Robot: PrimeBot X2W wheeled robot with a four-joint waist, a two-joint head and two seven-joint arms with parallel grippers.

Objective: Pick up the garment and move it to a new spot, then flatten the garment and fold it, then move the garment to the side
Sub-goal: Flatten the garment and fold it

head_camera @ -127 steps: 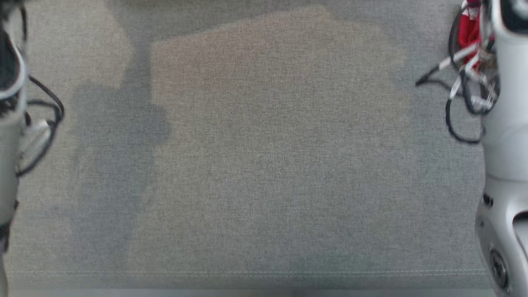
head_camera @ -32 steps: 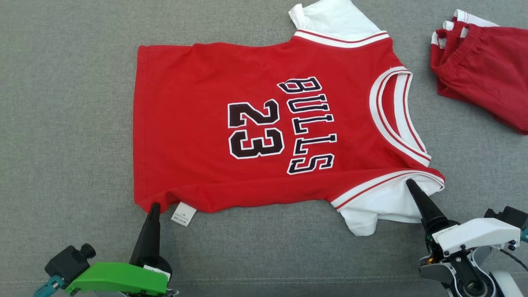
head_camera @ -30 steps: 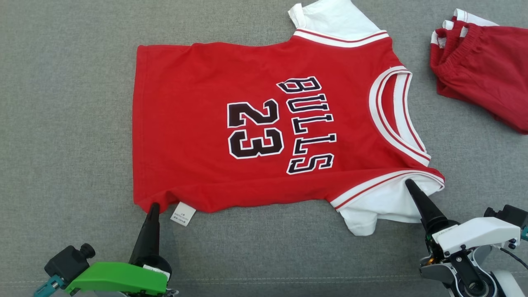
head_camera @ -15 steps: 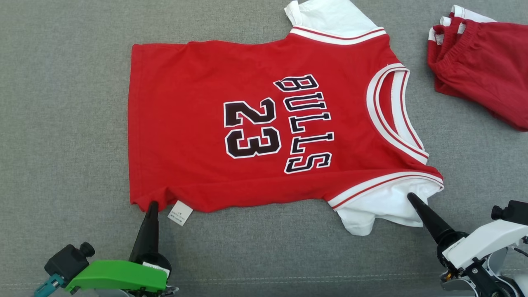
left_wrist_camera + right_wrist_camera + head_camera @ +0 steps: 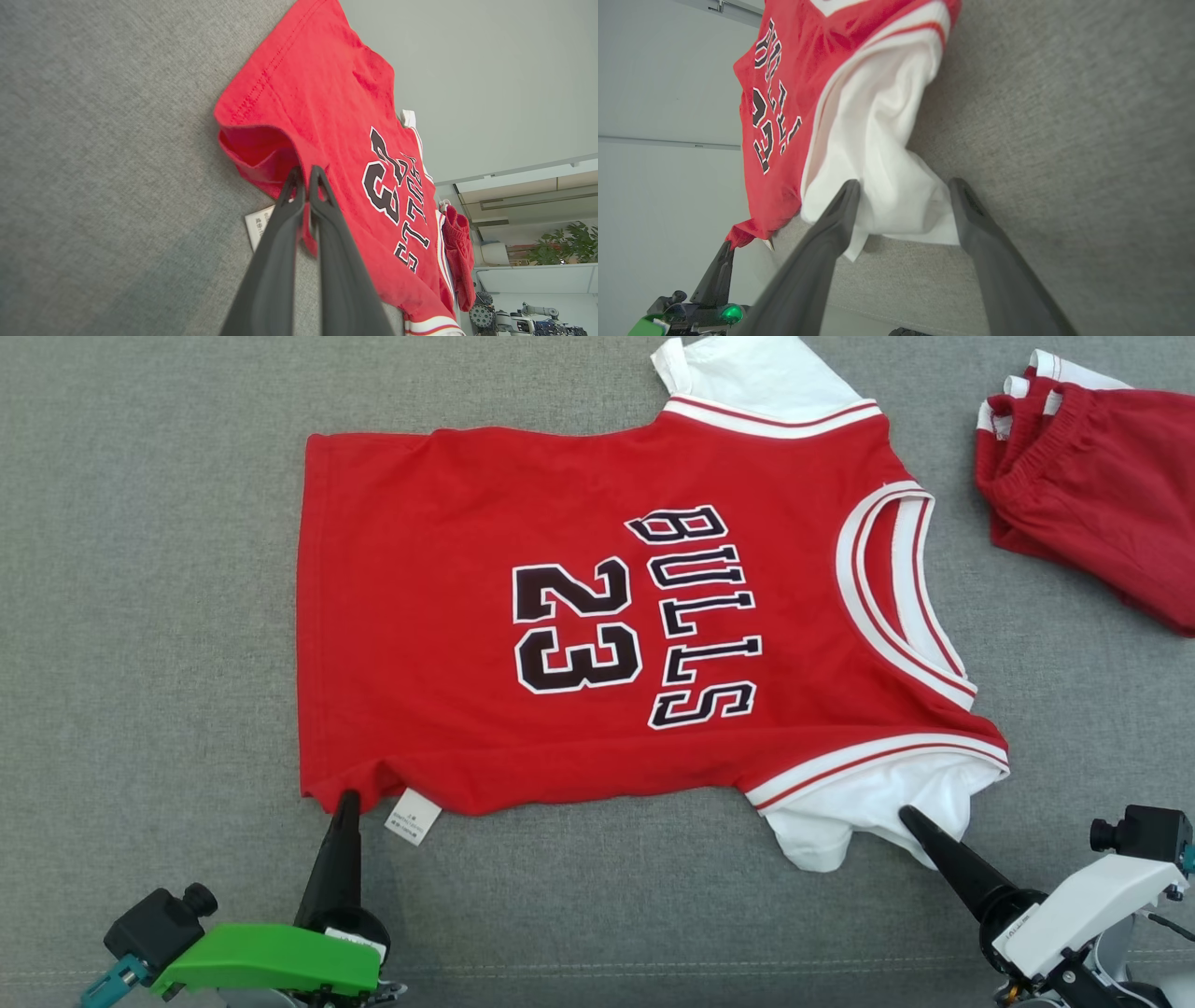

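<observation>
Red basketball jersey (image 5: 448, 551) with white short sleeves and black "BULLS 23" lettering, spread flat and print-up on the grey woven fabric surface (image 5: 140, 616); hem toward the left, neckline toward the right. Left gripper (image 5: 347, 798) low at the near left on a green-covered wrist, reaching forward, long dark fingers (image 5: 331, 224) pressed together and pinching the near hem corner of the jersey, just beside the small white care label (image 5: 412, 817). Right gripper (image 5: 907, 817) angled up-left from the white-cased wrist at the near right, fingers spread wide to either side of the near white sleeve (image 5: 868, 798), gripping nothing. Folded red shorts (image 5: 1102, 476) with white trim at the far right, apart from the jersey.
</observation>
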